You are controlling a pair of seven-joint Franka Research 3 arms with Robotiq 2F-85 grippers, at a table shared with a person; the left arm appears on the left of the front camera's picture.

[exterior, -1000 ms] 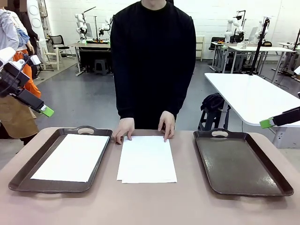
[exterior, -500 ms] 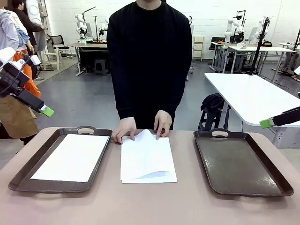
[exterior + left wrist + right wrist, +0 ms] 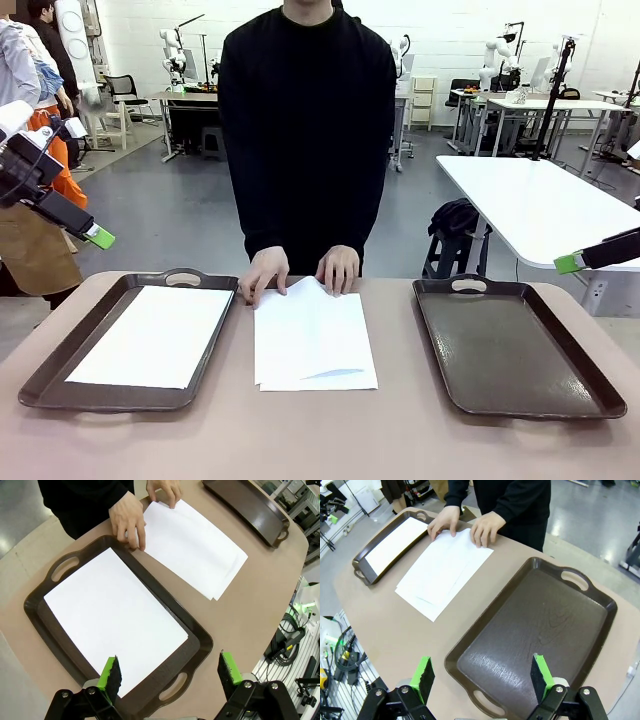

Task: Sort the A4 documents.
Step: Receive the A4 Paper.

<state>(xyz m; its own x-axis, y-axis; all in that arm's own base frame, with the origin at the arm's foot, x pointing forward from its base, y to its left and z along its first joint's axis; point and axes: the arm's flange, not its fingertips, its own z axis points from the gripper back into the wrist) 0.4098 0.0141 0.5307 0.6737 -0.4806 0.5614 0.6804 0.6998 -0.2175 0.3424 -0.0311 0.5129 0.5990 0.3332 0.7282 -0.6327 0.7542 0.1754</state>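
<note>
Your left claw (image 3: pixel 170 670) hangs wide open over the near end of the left tray (image 3: pixel 200 645) at the bottom of the left wrist frame, holding and touching nothing. Your right claw (image 3: pixel 481 674) is spread just as wide above the right tray (image 3: pixel 600 605), also with nothing in it. In the front frame, the left tray at lower left holds a single white sheet (image 3: pixel 155 335) lying flat. The right tray at lower right has only its bare dark floor. The stack of A4 documents (image 3: pixel 312 335) lies on the table (image 3: pixel 320 440) between the trays at centre frame, its top sheet lifted slightly near the front edge. The person's hands (image 3: pixel 263 273) rest on the stack's far edge.
</note>
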